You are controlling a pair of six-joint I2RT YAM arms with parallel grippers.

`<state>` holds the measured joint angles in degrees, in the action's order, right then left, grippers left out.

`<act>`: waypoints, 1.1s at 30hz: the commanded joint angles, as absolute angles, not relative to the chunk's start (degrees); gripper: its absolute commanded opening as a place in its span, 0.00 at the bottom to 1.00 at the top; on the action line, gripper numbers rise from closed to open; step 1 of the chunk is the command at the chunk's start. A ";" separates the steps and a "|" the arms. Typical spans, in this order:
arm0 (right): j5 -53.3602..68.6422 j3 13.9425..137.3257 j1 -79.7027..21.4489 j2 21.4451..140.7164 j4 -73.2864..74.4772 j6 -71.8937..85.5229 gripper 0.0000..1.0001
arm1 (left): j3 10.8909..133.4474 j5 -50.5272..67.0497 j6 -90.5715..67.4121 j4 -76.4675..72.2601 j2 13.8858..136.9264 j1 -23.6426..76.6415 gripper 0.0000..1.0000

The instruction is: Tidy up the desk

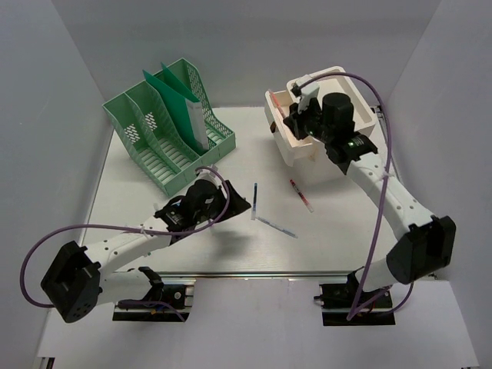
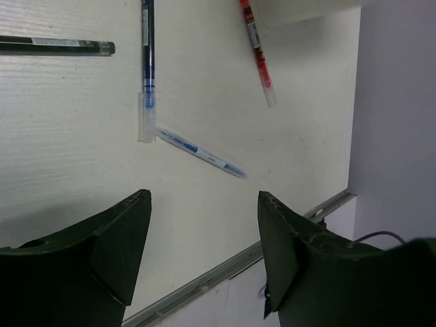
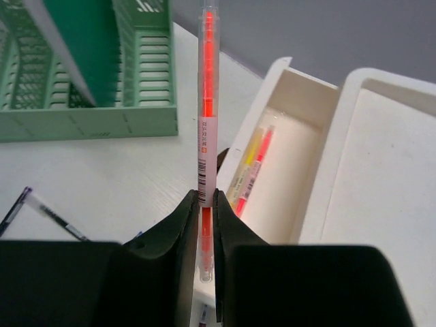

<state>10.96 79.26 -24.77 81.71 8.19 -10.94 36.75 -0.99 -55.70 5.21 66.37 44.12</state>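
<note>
Right gripper (image 3: 206, 199) pinches a slim orange clear-plastic pen (image 3: 208, 102) over the far right corner of the white rectangular desk (image 2: 68, 136); left gripper (image 2: 204, 201) gapes over its middle.

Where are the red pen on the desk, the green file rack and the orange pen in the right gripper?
red pen (image 2: 257, 53): left wrist view, mid-barrel.
green file rack (image 1: 129, 129): top external view, left side wall.
orange pen (image 3: 208, 88): right wrist view, upper barrel.
</note>
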 commanded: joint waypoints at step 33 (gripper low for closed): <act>28.29 59.09 -21.80 54.90 6.25 -9.15 0.19 | 51.57 -5.18 -73.56 15.20 85.60 52.20 0.71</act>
<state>17.21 66.28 -22.06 64.34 7.88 -9.45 47.33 -2.50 -70.00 9.56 84.20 50.87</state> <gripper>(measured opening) 0.222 0.710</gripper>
